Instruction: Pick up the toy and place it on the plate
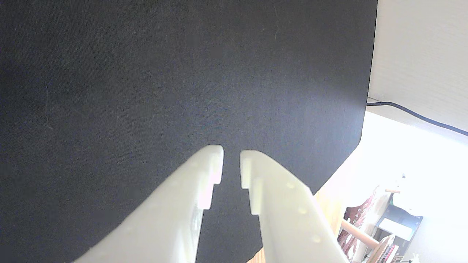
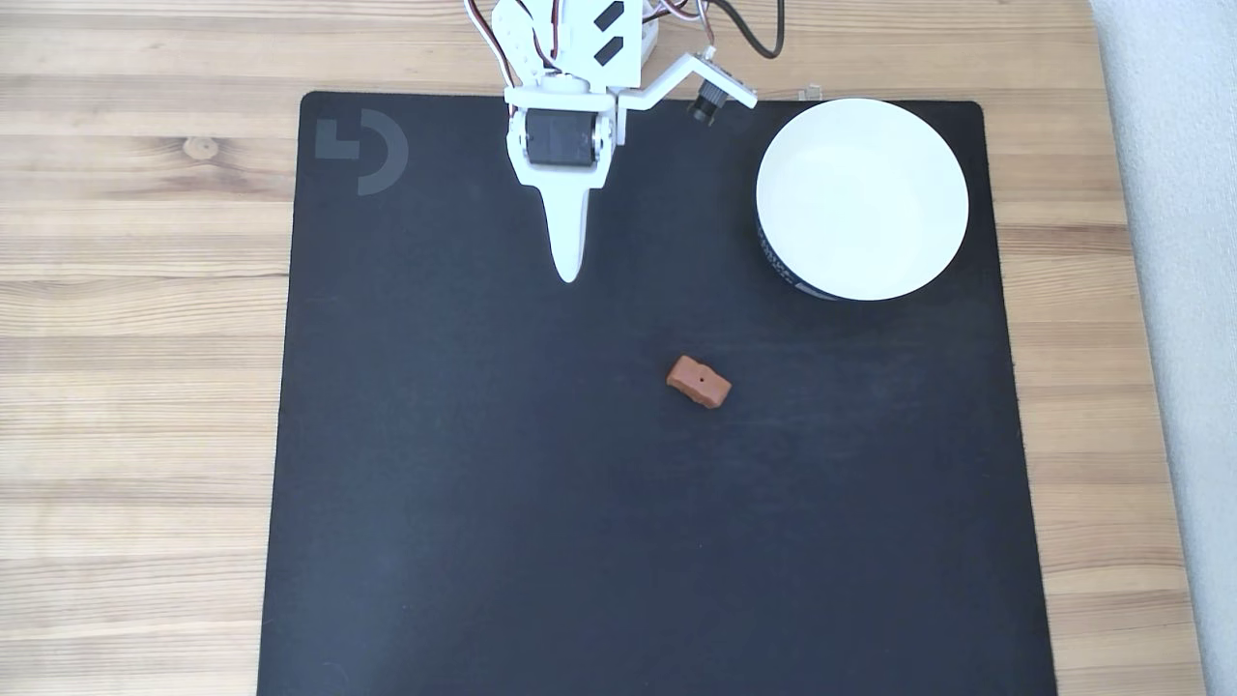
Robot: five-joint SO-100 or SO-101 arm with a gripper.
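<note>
Black mat [image 2: 483,483] carries the toy [image 2: 699,381], long axis slanting lower-right; hand [image 1: 231,160] slightly parted, empty.

Looks like a home desk setup: wood-grain table [image 2: 145,290], black desk mat [image 2: 580,541] with logo. Wrist view edge shows what's probably household clutter [image 1: 369,226], overexposed. Pale wall, a black cable [image 1: 420,117].

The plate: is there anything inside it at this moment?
Nothing lies inside the plate; its white inside is bare in the fixed view. The toy rests on the black mat, apart from the plate. What is under the plate is covered.
</note>
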